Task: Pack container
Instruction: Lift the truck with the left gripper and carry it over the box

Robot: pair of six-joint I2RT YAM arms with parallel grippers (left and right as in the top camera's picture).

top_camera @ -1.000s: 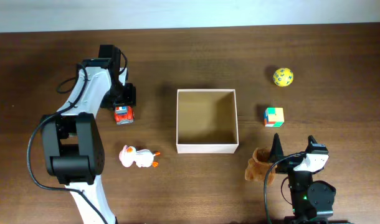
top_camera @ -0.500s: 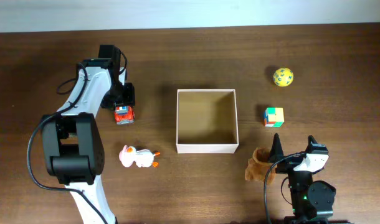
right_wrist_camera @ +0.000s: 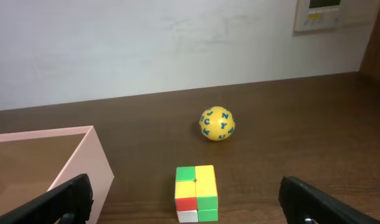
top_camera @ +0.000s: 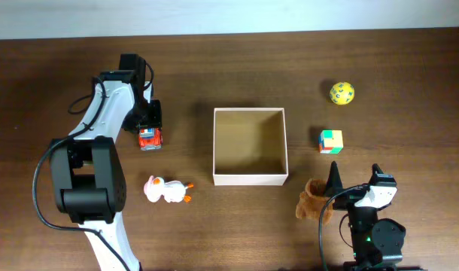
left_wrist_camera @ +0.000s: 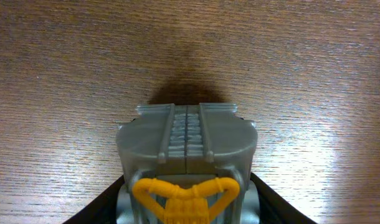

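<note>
Straddling the truck (top_camera: 148, 140) left of the box (top_camera: 250, 179), the left claw (top_camera: 149, 131) hugs its sides; whether it grips firmly I cannot tell. The box lies to its right, truck lengthwise between fingers (left_wrist_camera: 99, 210).

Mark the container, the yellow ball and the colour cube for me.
container (top_camera: 250, 179), overhead view, near white outer wall.
yellow ball (right_wrist_camera: 217, 124), right wrist view, middle of its surface.
colour cube (right_wrist_camera: 196, 193), right wrist view, centre of front face.
</note>
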